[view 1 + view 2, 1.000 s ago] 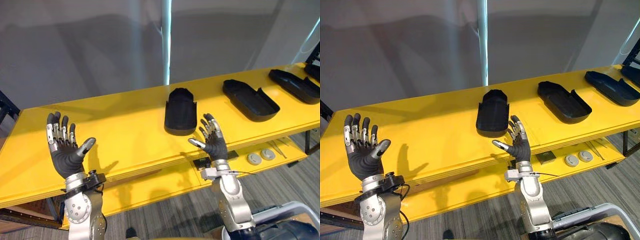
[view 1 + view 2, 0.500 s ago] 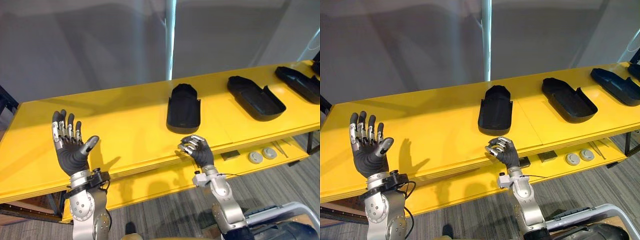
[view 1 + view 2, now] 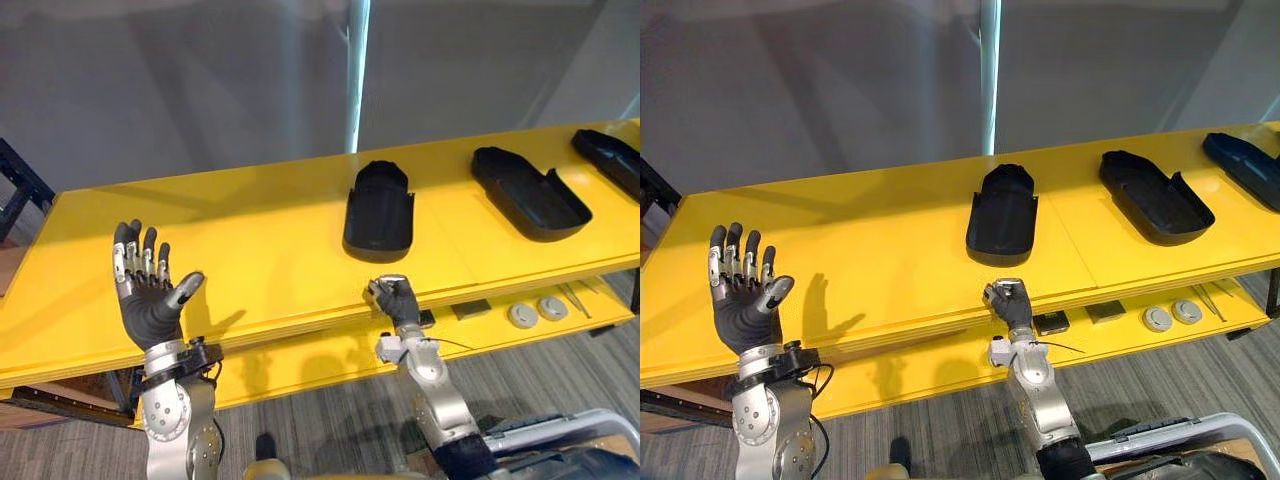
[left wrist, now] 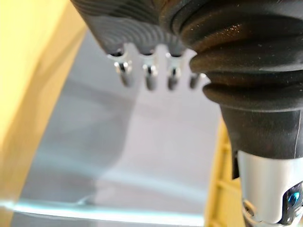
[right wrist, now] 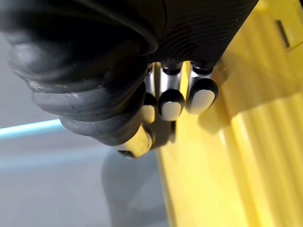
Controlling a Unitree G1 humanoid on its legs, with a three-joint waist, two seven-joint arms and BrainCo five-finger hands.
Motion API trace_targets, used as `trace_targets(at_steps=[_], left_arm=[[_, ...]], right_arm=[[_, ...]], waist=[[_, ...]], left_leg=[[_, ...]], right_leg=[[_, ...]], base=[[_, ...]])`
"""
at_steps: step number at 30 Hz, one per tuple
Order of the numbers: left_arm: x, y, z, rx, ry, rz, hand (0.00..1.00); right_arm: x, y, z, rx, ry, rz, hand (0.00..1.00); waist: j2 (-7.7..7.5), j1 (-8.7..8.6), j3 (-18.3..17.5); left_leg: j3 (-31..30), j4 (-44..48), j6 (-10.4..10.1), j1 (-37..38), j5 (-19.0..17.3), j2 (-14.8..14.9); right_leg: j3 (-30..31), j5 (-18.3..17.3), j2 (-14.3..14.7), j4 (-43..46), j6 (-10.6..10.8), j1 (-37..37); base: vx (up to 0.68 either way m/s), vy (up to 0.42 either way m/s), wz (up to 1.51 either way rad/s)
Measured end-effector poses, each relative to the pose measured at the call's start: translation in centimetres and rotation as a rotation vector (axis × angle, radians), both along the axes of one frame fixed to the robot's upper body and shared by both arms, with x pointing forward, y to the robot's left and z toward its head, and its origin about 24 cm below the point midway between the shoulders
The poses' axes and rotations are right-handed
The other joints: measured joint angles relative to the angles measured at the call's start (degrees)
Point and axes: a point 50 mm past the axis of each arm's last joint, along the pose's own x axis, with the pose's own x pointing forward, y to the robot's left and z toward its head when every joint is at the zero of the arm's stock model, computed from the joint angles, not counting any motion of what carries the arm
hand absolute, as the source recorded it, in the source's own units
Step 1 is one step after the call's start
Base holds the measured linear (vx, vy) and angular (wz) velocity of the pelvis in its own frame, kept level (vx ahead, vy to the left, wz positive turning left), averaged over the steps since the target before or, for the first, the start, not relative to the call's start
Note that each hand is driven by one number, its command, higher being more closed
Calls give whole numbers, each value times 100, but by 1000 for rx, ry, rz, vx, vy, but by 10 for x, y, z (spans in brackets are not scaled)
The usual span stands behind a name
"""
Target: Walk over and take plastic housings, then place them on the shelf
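Three black plastic housings lie on the yellow table (image 3: pixel 250 250): one in the middle (image 3: pixel 379 211), one further right (image 3: pixel 529 192), one at the far right edge (image 3: pixel 612 155). My right hand (image 3: pixel 395 299) is a curled fist at the table's front edge, just below the middle housing, holding nothing; its bent fingers (image 5: pixel 170 101) show in the right wrist view. Over the table's left front, my left hand (image 3: pixel 150 300) is raised palm facing inward, fingers (image 4: pixel 149 75) straight and spread, empty.
A lower yellow shelf (image 3: pixel 500 335) under the table holds two round grey discs (image 3: pixel 536 312), small dark blocks (image 3: pixel 470 309) and thin tools (image 3: pixel 575 298). A grey wall stands behind the table. A dark rack frame (image 3: pixel 20 185) is at the far left.
My right hand has curled from open into a fist and dropped back from the tabletop to its front edge. The camera has shifted, sliding the scene rightward. The left hand stays open.
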Motion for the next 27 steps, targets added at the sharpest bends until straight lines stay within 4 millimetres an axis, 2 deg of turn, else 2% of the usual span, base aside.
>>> trace_targets(at_steps=[6,10,12,17,27], left_arm=[[0,0,0,4,-1,-3,0],[1,-2,1,16,-9,-28,0],[2,-2,2,19,-9,-33,0],[2,-2,1,19,-4,-35,0],[2,-3,1,21,-4,-41,0]], right_arm=[[25,-21,4,-45,2,-121,100],[33,-37,7,-68,1,-183,100],[39,-44,7,-79,8,-215,100],[45,-54,11,-85,8,-261,100],[53,-60,15,-112,24,-279,100]], waist=[[36,127,21],[66,135,34],[86,198,46],[185,248,118],[233,266,148]], left_leg=[[-45,0,14,-14,37,-7],[-209,0,38,-107,99,-40],[-237,0,45,-115,120,-44],[-328,-1,62,-118,168,-54],[-351,-1,62,-118,178,-59]], right_leg=[[-31,-1,-1,36,-1,8],[-185,-4,-4,53,-7,24],[-204,-9,-5,59,-15,27],[-287,-37,-7,61,-17,79],[-309,-40,-9,76,-10,94]], base=[[-8,-12,4],[-24,-17,18],[-35,-13,10],[-49,-12,9],[-7,-3,1]])
